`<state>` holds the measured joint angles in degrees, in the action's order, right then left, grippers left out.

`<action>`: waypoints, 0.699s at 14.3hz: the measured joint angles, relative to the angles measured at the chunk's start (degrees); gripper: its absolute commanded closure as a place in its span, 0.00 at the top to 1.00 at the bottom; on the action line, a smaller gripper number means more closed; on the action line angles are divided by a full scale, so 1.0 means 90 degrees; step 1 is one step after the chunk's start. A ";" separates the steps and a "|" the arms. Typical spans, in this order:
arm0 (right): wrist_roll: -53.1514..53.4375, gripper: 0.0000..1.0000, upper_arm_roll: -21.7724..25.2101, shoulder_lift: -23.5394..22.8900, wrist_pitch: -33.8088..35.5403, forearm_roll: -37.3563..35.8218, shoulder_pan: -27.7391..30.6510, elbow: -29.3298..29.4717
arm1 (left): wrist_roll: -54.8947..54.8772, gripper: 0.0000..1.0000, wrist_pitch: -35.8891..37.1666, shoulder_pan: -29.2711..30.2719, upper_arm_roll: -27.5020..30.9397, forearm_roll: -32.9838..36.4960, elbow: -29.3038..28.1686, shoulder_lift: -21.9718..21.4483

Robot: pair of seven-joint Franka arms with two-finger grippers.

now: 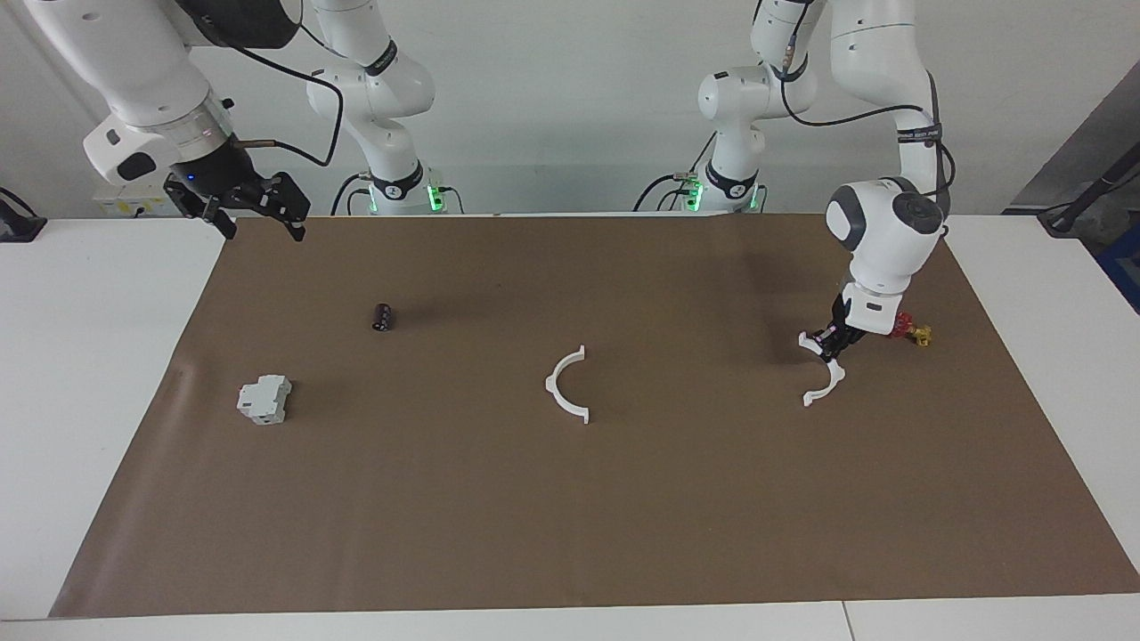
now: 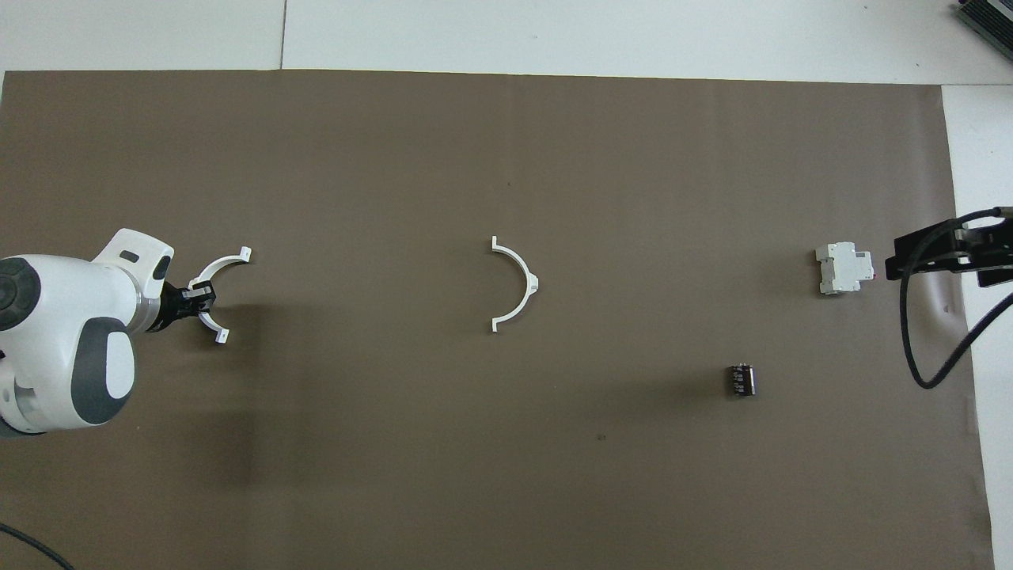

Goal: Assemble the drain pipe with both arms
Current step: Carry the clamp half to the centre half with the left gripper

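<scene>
We have two fixed cameras on the scene. The facing camera sits high across the counter (image 1: 107, 374) and looks back at the robots, so both arm bases appear along its top edge. The overhead camera sits high above the robots' end and looks steeply down and forward; the arms enter from its left and right edges. Both stand well back. We see the same brown mat (image 2: 506, 491) in both, turned half a turn, including the white half-ring (image 1: 567, 384) at mid-mat (image 2: 516, 284).
</scene>
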<state>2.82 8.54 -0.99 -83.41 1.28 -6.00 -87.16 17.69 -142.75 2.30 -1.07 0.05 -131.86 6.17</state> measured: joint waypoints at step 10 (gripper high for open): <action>0.0000 1.00 0.0000 0.0000 0.0000 0.0000 0.0000 0.0000 | 0.3640 0.00 0.0962 -0.2284 -0.0056 0.0000 0.1017 0.0032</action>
<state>2.82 8.54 -0.99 -83.41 1.28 -6.01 -87.16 50.45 -134.10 -18.25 -1.58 0.05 -122.71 6.46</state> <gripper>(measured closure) 0.000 0.930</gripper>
